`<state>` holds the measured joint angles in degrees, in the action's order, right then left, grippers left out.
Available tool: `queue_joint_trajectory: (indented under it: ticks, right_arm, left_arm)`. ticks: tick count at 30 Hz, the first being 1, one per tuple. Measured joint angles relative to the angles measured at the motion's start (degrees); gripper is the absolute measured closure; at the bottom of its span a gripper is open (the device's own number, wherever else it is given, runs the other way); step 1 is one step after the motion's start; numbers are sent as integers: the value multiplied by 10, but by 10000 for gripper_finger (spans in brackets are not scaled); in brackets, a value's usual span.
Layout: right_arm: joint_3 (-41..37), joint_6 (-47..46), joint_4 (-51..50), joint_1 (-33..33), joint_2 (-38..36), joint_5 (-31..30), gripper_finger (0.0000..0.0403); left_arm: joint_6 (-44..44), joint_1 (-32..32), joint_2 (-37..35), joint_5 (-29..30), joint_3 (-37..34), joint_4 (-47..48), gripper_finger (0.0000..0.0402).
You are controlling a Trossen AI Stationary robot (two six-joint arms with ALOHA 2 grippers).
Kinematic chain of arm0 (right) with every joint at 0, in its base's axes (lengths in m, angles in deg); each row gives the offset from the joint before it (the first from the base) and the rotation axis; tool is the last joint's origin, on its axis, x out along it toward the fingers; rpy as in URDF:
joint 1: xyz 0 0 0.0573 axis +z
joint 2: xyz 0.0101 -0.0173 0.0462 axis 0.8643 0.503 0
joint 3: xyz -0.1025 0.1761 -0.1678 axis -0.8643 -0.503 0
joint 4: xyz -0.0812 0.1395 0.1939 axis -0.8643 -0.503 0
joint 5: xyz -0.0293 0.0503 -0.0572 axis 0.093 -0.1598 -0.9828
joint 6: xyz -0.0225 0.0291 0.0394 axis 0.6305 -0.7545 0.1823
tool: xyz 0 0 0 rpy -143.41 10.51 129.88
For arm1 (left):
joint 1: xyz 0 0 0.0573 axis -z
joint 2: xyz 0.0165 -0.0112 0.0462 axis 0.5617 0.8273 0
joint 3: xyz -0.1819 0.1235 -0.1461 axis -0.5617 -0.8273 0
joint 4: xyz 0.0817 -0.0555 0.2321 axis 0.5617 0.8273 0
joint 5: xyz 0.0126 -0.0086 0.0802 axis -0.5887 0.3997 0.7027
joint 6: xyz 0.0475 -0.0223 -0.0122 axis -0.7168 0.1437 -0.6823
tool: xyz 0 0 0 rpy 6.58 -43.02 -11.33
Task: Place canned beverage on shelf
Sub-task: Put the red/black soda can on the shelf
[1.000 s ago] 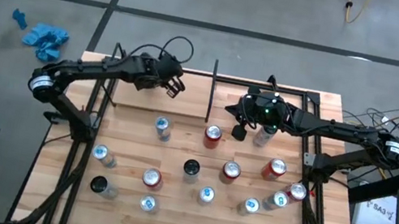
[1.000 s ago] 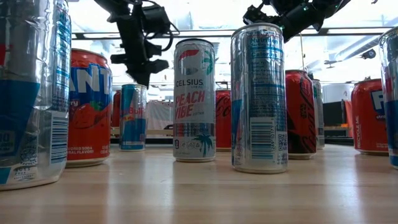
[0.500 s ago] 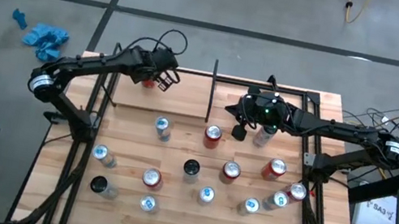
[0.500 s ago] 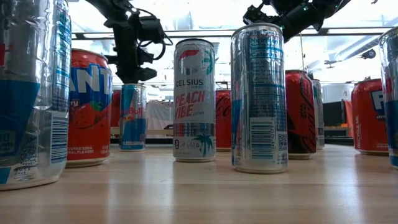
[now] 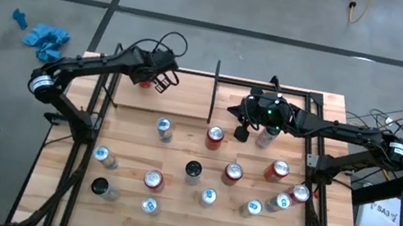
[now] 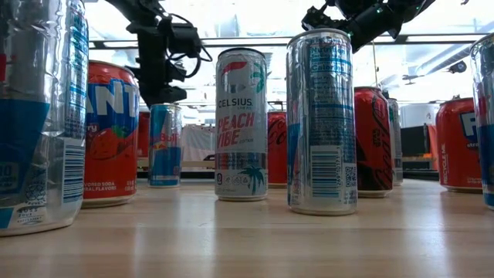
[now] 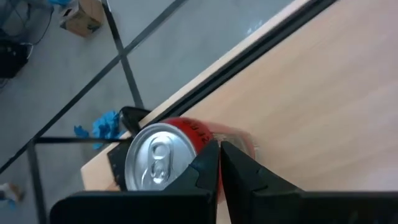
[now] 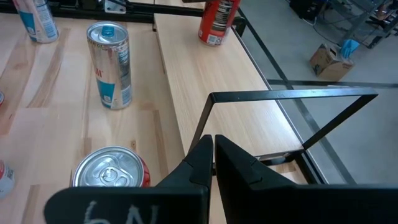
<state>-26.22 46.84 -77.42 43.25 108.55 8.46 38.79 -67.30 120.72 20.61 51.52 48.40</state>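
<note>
Left tool (image 5: pixel 162 81), clenched & empty, sits just beside upright red can (image 7: pixel 163 163) at shelf (image 5: pixel 187 102) corner; right tool (image 5: pixel 241 132) clenched.

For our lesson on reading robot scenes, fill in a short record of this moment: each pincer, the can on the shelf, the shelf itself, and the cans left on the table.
left pincer: shut, empty, right beside the red can
right pincer: shut, empty, above the table's back part, just right of the shelf
red can: upright at the shelf's far-left corner
shelf: light wood floor, black frame
remaining cans: scattered upright on the table
</note>
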Motion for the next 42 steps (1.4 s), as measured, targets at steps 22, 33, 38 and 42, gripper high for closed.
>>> queue_joint_trajectory:
  ticks: [22, 33, 38, 42]
  right_arm:
    - [0, 0, 0, 0, 0, 0, 394]
    - [0, 0, 0, 0, 0, 0, 394]
    - [0, 0, 0, 0, 0, 0, 394]
    - [0, 0, 0, 0, 0, 0, 394]
  left_arm:
    - [23, 21, -3, -125, 20, 81, 401]
    - [23, 12, -2, -40, -8, 60, 401]
    - [14, -4, -2, -23, -8, 48, 401]
    - [8, -19, -2, -17, -8, 35, 401]
